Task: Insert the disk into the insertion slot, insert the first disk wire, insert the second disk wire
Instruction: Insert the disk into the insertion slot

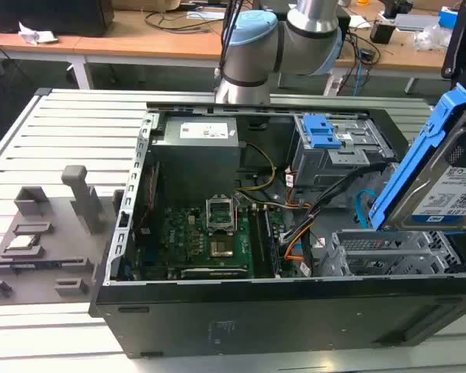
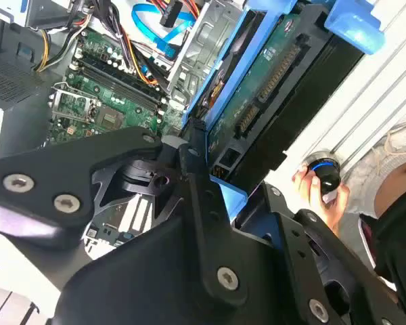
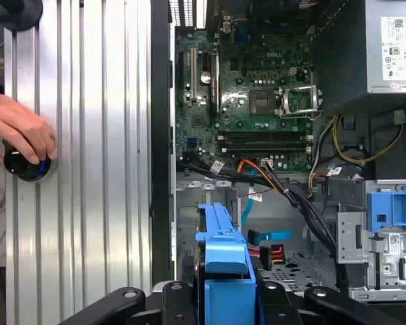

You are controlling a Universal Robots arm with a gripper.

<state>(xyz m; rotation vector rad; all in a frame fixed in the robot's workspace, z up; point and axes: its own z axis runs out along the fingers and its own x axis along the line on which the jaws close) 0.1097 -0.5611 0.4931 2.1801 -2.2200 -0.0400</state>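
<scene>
The disk hangs in the air at the exterior view's right, tilted steeply in its bright blue carrier with the label side showing. It is just above the insertion slot and not yet in it. The gripper pinches it, black jaws pressed against either side of the carrier, and both wrist views bear that out. So by my reading step one is under way, not done: the low perforated cage lies open beneath the disk. Neither wire is in either. A flat blue cable and a bundle of coloured leads lie loose inside the computer case, near the motherboard. Behind the slot stands the taller grey cage with its blue latch. Out on the ribbed table, a person's hand rests on a blue-lit knob.
</scene>
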